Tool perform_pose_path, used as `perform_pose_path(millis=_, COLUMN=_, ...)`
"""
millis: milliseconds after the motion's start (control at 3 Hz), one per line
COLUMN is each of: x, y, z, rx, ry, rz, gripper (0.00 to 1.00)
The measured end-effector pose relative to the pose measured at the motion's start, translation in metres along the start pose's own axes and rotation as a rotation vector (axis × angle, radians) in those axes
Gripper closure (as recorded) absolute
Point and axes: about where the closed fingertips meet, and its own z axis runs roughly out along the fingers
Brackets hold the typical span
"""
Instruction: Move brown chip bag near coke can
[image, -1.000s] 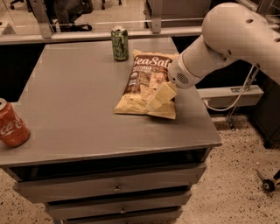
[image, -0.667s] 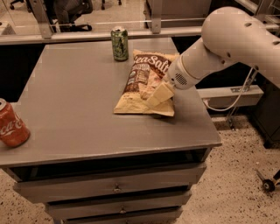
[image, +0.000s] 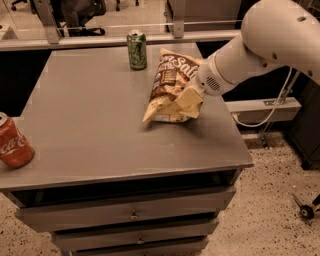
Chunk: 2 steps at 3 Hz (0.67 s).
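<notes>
Camera view, looking down on a flat, matte grey counter (image: 90, 125) with shallow drawers (image: 132, 215) stacked under its front edge. From the right, a smooth, rounded white arm (image: 270, 40) reaches in, and its cream-coloured claw (image: 186, 102) pinches the lower right part of the brown chip bag (image: 167, 82). The bag is crinkly and glossy, tan at the bottom with a dark brown panel and white lettering. It stands tilted at the counter's right-hand middle, with its top leaning toward the back. I cannot tell whether its lower left corner rests on the surface. Just behind it, to the left, a green can (image: 136, 49) stands upright near the back edge. The coke can (image: 14, 142), a red cylinder with white script, stands well apart at the front left edge.
</notes>
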Motion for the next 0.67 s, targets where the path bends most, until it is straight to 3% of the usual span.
perform_pose_path(millis=333, x=-0.0238, y=-0.0019, z=-0.0573, rx=0.038, ry=-0.083, rz=-0.086, gripper=1.0)
perform_pose_path(millis=667, x=-0.0255, y=-0.0019, z=-0.0579, rx=0.041, ry=-0.086, rz=-0.125, gripper=1.0)
